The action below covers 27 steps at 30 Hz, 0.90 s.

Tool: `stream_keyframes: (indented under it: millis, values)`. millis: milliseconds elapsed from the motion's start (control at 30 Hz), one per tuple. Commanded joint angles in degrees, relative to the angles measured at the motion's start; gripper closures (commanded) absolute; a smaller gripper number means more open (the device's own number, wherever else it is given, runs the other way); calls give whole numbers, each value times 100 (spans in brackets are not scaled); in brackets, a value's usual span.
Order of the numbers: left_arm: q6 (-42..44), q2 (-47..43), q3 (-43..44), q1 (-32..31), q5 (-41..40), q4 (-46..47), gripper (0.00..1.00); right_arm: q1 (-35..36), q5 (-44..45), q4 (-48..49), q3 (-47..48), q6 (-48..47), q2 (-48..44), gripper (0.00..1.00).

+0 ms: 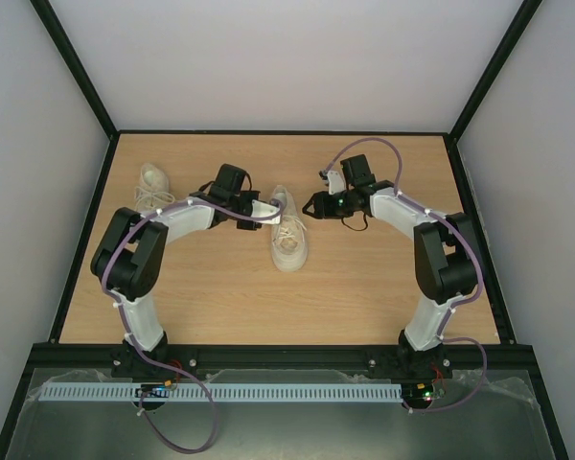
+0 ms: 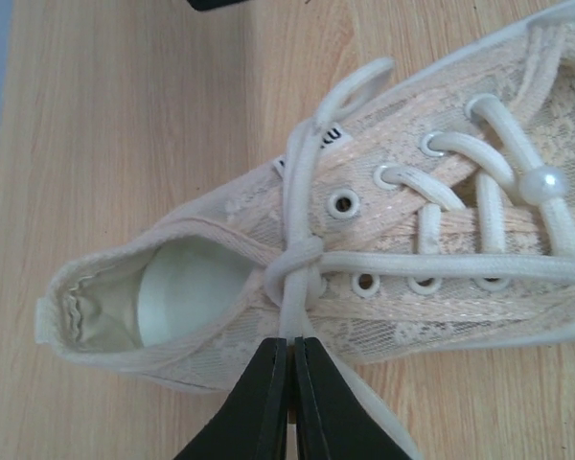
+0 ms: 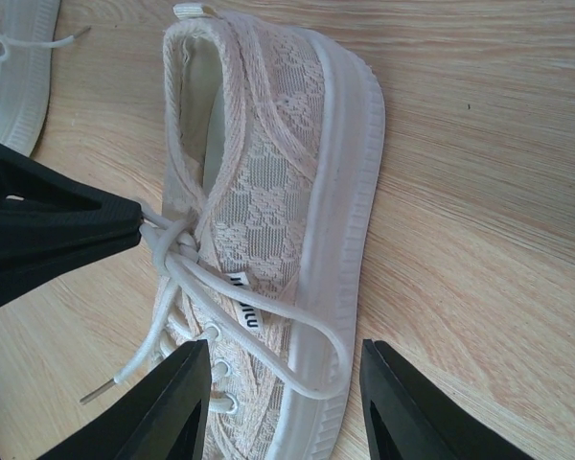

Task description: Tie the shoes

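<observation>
One cream-white lace sneaker (image 1: 288, 233) lies in the middle of the table, the other sneaker (image 1: 153, 186) at the far left. My left gripper (image 1: 264, 210) is at the middle shoe's left side. In the left wrist view the gripper (image 2: 289, 345) is shut on a white lace (image 2: 295, 316) just below the half-knot (image 2: 297, 264) near the shoe's opening. My right gripper (image 1: 313, 204) is at the shoe's right side, open. In the right wrist view the right gripper (image 3: 283, 362) straddles a lace loop (image 3: 316, 337) that lies over the sole's edge, without touching it.
The left gripper's black fingers (image 3: 53, 230) show in the right wrist view, holding the lace at the knot. The second sneaker's sole (image 3: 14, 67) shows at that view's top left. Black frame rails (image 1: 86, 225) border the wooden table (image 1: 364, 287).
</observation>
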Motion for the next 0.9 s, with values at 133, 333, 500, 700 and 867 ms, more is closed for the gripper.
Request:
stream_keyframes:
  millis: [133,333,500,700,867]
  values:
    - [118,-215,-182,-1,71,-156,98,-30,-149,-180,60,-47,21,55]
    - [229,-398,-270,136,32,-359,98,-26,-190,-173,56,-32,54,55]
    - [295,-627,-479,163,-4,-517,98,-30,-325,-150,41,-38,61,54]
    - [280,-912,-794,163,30,-663,98,-29,-517,26,-38,31,-14,52]
    - [298,-1005,-1028,125,22,-748,98,-30,-912,372,-124,312,195,48]
